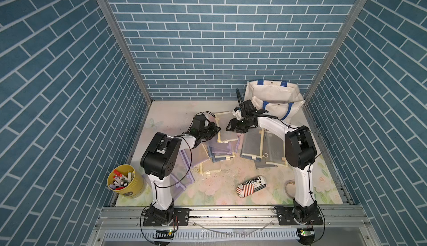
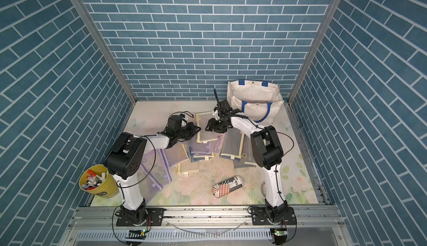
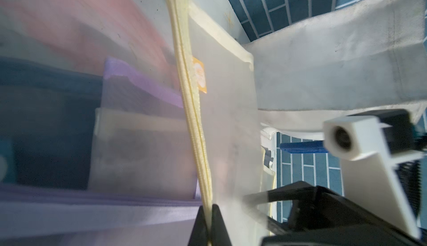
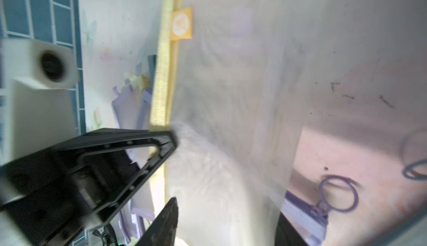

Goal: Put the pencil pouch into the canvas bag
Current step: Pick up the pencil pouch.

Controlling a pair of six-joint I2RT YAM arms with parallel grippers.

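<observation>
L arm (image 1: 161, 154) & R arm (image 1: 298, 150) bent fwd, converging; L gripper (image 3: 209, 212) clamped tight, R gripper (image 1: 229, 126) jaws apart.

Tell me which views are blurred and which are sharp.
Both top views: sharp, evenly lit, canvas bag crisp. Left wrist view: background pouches smeared, the pencil pouch fairly sharp along its cream zipper edge. Right wrist view: mostly sharp, mesh hazy, orange tag crisp.
</observation>
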